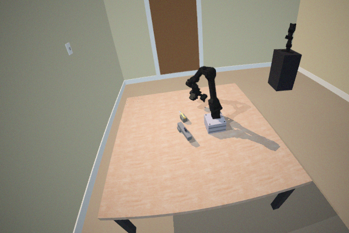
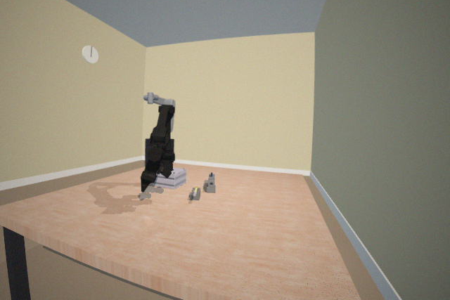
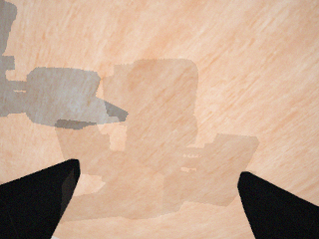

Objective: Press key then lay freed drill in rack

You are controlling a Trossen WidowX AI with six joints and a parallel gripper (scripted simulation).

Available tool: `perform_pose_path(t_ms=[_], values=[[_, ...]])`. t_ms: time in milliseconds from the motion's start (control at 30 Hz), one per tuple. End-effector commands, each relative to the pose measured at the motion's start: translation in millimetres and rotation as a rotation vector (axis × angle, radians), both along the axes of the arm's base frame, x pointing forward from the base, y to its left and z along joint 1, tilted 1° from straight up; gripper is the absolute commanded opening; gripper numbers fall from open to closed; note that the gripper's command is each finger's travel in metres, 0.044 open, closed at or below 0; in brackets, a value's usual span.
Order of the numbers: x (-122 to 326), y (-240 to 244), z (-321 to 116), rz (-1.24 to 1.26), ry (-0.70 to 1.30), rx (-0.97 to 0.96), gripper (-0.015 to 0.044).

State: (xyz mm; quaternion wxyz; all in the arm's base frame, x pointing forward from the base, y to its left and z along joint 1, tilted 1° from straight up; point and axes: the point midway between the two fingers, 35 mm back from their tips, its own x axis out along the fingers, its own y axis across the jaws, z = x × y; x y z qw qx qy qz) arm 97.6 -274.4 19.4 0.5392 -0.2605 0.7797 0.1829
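The yellow drill (image 1: 183,115) (image 2: 196,190) lies lengthwise in the grey rack (image 1: 184,119) (image 2: 197,197), its pale tip sticking out past one end. Beside it stands a grey block (image 1: 187,133) (image 2: 211,188), with a small dark part on top that may be the key; details are too small to tell. My gripper (image 1: 198,99) (image 2: 155,183) (image 3: 159,174) is open and empty, its fingers wide apart. It hangs above the table, off to one side of the rack. The wrist view shows only table and shadows between the fingers; drill, rack and block are outside it.
My arm stands on a pale layered base box (image 1: 216,127) (image 2: 170,179) near the grey block and rack. The wooden table (image 1: 157,174) (image 2: 254,238) carries them all. A second arm stands on a black pedestal (image 1: 284,69) on the floor beyond the table.
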Motion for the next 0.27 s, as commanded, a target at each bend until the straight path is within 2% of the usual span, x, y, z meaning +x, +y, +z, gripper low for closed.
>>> perform_pose_path(t_ms=[0,233], values=[[-74.8,-2.2,-3.7,-0.423,0.067,-0.129,0.0440],[-180.4,24.2,-2.6,-1.045,0.184,-0.367,0.0440]])
